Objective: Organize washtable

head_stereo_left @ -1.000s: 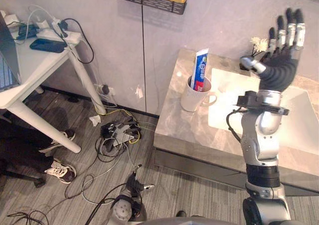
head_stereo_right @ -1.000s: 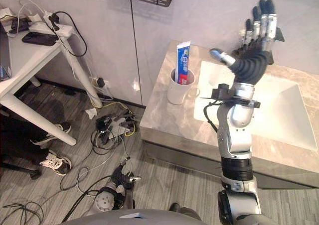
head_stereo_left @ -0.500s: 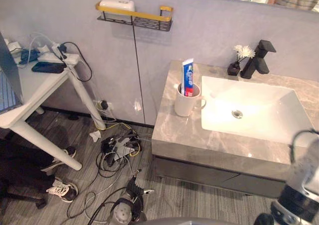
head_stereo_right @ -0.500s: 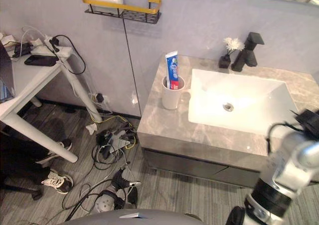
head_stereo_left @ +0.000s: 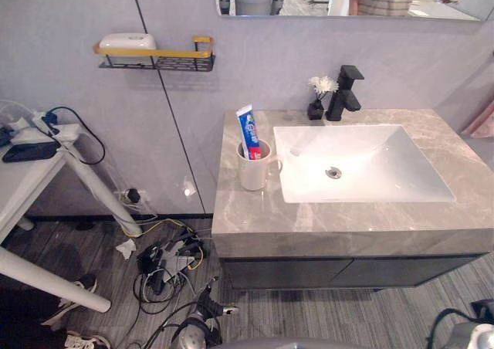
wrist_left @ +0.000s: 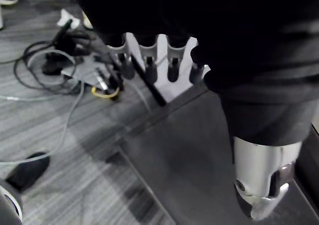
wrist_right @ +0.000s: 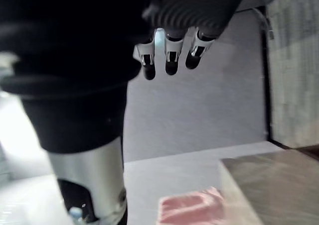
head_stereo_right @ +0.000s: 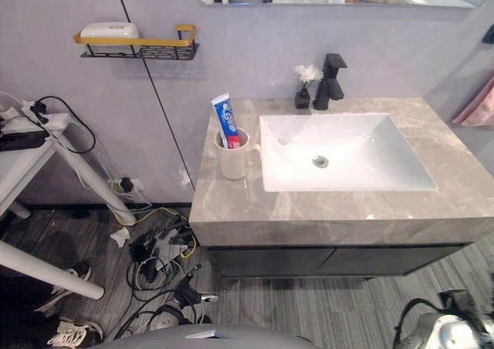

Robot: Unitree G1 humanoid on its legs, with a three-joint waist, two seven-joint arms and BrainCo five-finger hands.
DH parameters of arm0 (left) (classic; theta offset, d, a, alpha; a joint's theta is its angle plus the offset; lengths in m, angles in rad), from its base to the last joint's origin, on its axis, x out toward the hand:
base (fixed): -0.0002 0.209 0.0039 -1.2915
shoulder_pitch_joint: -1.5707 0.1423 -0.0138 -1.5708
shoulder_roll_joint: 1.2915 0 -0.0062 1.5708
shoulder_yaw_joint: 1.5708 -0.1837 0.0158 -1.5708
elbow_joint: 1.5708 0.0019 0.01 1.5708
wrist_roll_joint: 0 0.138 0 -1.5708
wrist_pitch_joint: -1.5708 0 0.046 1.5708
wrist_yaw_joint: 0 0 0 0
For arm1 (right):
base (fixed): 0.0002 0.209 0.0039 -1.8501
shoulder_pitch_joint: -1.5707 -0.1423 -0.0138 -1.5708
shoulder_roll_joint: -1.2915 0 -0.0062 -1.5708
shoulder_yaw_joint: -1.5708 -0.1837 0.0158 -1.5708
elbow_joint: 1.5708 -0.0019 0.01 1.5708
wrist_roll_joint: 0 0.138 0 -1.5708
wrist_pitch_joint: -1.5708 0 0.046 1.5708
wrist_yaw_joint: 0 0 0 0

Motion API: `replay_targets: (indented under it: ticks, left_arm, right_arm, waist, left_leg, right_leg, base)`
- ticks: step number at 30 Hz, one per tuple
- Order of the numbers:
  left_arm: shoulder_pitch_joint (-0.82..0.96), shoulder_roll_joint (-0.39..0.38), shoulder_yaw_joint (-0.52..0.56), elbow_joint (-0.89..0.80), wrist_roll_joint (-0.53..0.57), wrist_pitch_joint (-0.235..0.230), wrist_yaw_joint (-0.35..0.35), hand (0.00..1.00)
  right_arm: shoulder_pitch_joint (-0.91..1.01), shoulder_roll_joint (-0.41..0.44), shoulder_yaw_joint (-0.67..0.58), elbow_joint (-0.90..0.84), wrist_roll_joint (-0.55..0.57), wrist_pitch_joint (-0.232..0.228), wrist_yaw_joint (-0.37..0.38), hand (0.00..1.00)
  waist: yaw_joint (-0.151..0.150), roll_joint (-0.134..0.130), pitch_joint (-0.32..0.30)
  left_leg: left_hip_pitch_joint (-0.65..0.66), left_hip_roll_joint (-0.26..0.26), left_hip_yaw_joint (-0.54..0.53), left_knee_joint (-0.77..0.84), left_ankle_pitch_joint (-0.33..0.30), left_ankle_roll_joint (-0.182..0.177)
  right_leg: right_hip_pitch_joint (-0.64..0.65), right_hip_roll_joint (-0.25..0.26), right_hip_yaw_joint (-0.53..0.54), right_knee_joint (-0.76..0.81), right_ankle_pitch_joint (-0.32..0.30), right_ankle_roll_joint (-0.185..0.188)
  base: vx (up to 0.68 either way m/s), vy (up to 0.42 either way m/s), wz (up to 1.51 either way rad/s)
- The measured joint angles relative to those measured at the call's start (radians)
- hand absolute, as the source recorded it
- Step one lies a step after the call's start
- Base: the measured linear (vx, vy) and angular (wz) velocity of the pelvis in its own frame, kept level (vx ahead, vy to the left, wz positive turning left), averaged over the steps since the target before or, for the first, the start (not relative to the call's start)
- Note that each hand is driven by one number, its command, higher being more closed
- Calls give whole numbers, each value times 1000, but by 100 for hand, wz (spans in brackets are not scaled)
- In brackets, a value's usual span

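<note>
Your left hand point(wrist_left: 149, 65) and right hand point(wrist_right: 171, 56) hang loose-fingered and empty (both low), while the toothpaste point(head_stereo_left: 248, 131) stands upright in the cup point(head_stereo_left: 252, 171), centre-left of frame, likely nearer your left.

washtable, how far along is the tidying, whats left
Done, by the look of it: the toothpaste stands in the mug on the counter left of the sink, and the flower vase sits by the faucet. In hand: nothing; the left hand and right hand hang open and empty. Left: probably nothing that shows.
</note>
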State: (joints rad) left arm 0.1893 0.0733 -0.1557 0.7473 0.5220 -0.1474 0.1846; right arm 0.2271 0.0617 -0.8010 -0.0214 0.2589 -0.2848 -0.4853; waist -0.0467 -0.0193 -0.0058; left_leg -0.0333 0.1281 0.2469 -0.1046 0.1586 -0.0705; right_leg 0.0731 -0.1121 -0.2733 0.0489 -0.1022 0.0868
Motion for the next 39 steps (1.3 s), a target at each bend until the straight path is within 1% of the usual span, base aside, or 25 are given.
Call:
replay_targets:
  ticks: [1,3,4,5,7,9,10,11,12,13,14,15,16,18,19,20,21,24,26,29,32,34,36,38,39]
  left_arm:
    - [0,-4,0,0,1,3,-1,0]
    - [-2,-8,1,0,2,8,-3,0]
    - [-1,-10,1,0,2,11,-5,0]
    - [-1,-11,1,1,2,13,-6,0]
    - [-4,-10,1,21,2,17,-8,0]
    - [-21,-6,0,59,0,18,-16,0]
    - [-39,4,-1,84,0,19,-23,0]
    - [-44,8,-1,93,0,19,-26,0]
    - [-67,12,-2,125,0,20,-33,0]
    - [-79,14,-2,152,-1,23,-40,0]
    - [-84,15,-2,160,-1,25,-42,0]
    - [-99,17,-3,177,0,27,-48,0]
    - [-120,18,-4,209,0,29,-51,0]
    - [-144,19,-4,239,-3,31,-59,0]
    - [-151,21,-4,246,-3,33,-61,0]
    - [-167,28,-4,257,-4,35,-65,0]
    - [-182,32,-4,273,-4,36,-67,0]
    - [-188,45,-4,277,-31,39,-70,0]
    - [-193,46,-1,292,-49,40,-70,0]
    - [-199,47,4,309,-124,51,-58,0]
    - [-194,43,52,317,-206,61,-49,0]
    - [-192,39,107,351,-346,65,-43,0]
    - [-191,38,137,357,-430,67,-40,0]
    - [-182,38,187,363,-548,67,-41,0]
    - [-177,37,220,370,-641,61,-40,0]
  right_arm:
    - [17,6,53,37,-1,15,23,0]
    - [27,9,112,97,-5,36,44,0]
    - [31,14,145,166,-8,63,68,0]
    - [30,14,152,202,-15,80,81,0]
    - [24,12,178,341,-53,131,137,0]
    - [16,4,201,506,-86,167,197,0]
    - [5,3,214,600,-97,194,233,0]
    - [-4,3,223,641,-106,206,245,0]
    - [-13,0,255,718,-138,222,273,0]
    - [-22,-2,278,791,-174,233,311,0]
    - [-29,-2,287,825,-187,237,327,0]
    - [-50,-2,288,892,-216,250,356,0]
    - [-62,-5,287,953,-232,253,374,0]
    - [-105,-19,249,1028,-247,254,393,0]
    - [-118,-23,242,1054,-252,254,399,0]
    - [-142,-28,230,1084,-276,264,400,0]
    - [-150,-33,226,1092,-290,274,399,0]
    - [-154,-34,209,1105,-304,292,399,0]
    - [-160,-44,211,1133,-325,296,397,0]
    - [-165,-53,221,1159,-323,293,389,0]
    - [-163,-60,254,1163,-316,287,385,0]
    - [-158,-59,256,1166,-310,286,385,0]
    - [-157,-59,256,1170,-294,286,385,0]
    - [-154,-59,256,1171,-286,285,385,0]
    - [-153,-59,256,1172,-286,281,384,0]
  waist:
    - [1,-2,0]
    - [3,-2,1]
    - [3,-4,2]
    - [3,-4,1]
    - [12,-1,4]
    - [28,2,5]
    - [31,3,7]
    - [29,3,11]
    - [27,2,20]
    - [30,0,23]
    - [31,-2,24]
    - [29,-3,29]
    - [29,-7,45]
    - [30,-12,57]
    - [31,-9,60]
    - [30,-17,84]
    - [30,-23,93]
    - [29,-34,103]
    - [29,-35,103]
    - [28,-32,121]
    - [27,-33,125]
    - [28,-35,125]
    - [28,-37,125]
    - [29,-39,125]
    - [29,-43,126]
  left_leg:
    - [5,1,5,0,-1,-1]
    - [9,0,2,0,-5,-4]
    - [12,-2,-3,0,-8,-4]
    - [12,-3,-5,0,-9,-4]
    - [11,-5,-8,0,-10,-6]
    - [8,-5,-13,0,-11,-5]
    - [5,-6,-21,0,-11,-5]
    - [5,-6,-27,0,-10,-6]
    - [6,-9,-37,0,-10,-6]
    - [7,-10,-43,0,-11,-6]
    - [7,-11,-45,0,-11,-6]
    - [9,-15,-51,0,-10,-5]
    - [20,-21,-62,0,-9,-3]
    - [29,-27,-63,0,-10,-2]
    - [32,-28,-63,-1,-11,-2]
    - [48,-33,-65,-1,-14,-2]
    - [51,-36,-68,-1,-15,-2]
    - [55,-42,-70,-1,-17,-2]
    - [59,-47,-75,-1,-17,-2]
    - [83,-52,-77,-1,-23,-2]
    - [84,-51,-75,-1,-28,-2]
    - [84,-52,-74,-1,-30,-1]
    - [83,-53,-74,-1,-31,0]
    - [83,-54,-74,-1,-31,3]
    - [83,-55,-74,-1,-31,3]
  right_leg:
    - [2,0,5,1,0,0]
    - [10,-1,-2,0,-2,1]
    - [17,-2,-9,-1,-4,3]
    - [18,-3,-11,-1,-6,4]
    - [19,-4,-14,-1,-11,8]
    - [19,-3,-19,-1,-17,10]
    - [20,-3,-27,-1,-21,8]
    - [23,-4,-32,-1,-22,9]
    - [32,-6,-44,-2,-24,12]
    - [36,-9,-48,-2,-25,11]
    - [37,-9,-50,-2,-25,9]
    - [45,-9,-57,-3,-25,7]
    - [63,-10,-68,-3,-24,8]
    - [74,-15,-70,-4,-26,10]
    - [78,-16,-71,-5,-27,11]
    - [95,-20,-74,-5,-30,15]
    - [101,-23,-78,-5,-32,17]
    - [106,-29,-83,-5,-34,18]
    - [114,-33,-89,-5,-34,18]
    - [140,-37,-93,-6,-38,20]
    - [138,-37,-93,-3,-47,22]
    - [138,-39,-93,-3,-49,23]
    - [138,-40,-93,-4,-49,24]
    - [139,-40,-93,-5,-49,24]
    - [140,-40,-95,-5,-48,24]
  base:
    - [7,1,-6]
    - [0,-2,6]
    - [-2,0,12]
    - [-1,4,13]
    - [2,5,6]
    - [8,-6,8]
    - [15,-15,15]
    - [21,-21,23]
    - [34,-22,22]
    - [39,-21,19]
    - [57,-20,13]
    - [65,-13,19]
    - [65,-10,20]
    - [52,3,9]
    - [49,7,3]
    - [42,3,7]
    - [31,4,6]
    - [25,11,4]
    - [15,17,7]
    - [-18,15,4]
    - [-14,3,0]
    - [0,0,0]
    - [0,0,0]
    - [42,-8,-1]
    - [39,-12,1]
